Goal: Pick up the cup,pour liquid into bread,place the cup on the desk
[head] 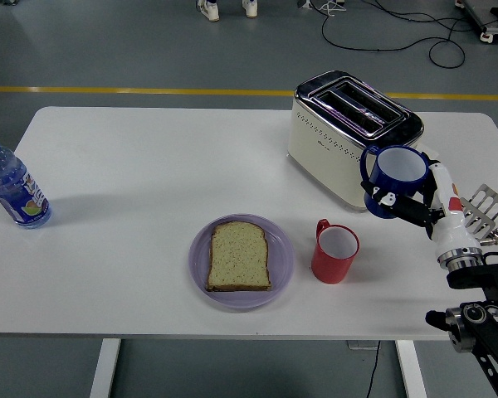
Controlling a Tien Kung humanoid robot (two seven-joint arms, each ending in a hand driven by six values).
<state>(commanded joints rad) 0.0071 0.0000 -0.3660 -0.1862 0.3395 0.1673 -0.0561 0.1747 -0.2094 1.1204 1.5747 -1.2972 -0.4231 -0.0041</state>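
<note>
My right hand (pixel 415 206) is shut on the blue cup (pixel 393 178) and holds it upright in the air, in front of the toaster. A slice of bread (pixel 240 256) lies on a purple plate (pixel 201 267) at the table's front middle, well left of the cup. A red cup (pixel 334 251) stands on the table between the plate and my hand. My left arm is out of view.
A cream toaster (pixel 336 149) stands at the back right, just behind the lifted cup. A metal rack (pixel 486 208) lies at the right edge. A water bottle (pixel 12 187) stands at the far left edge.
</note>
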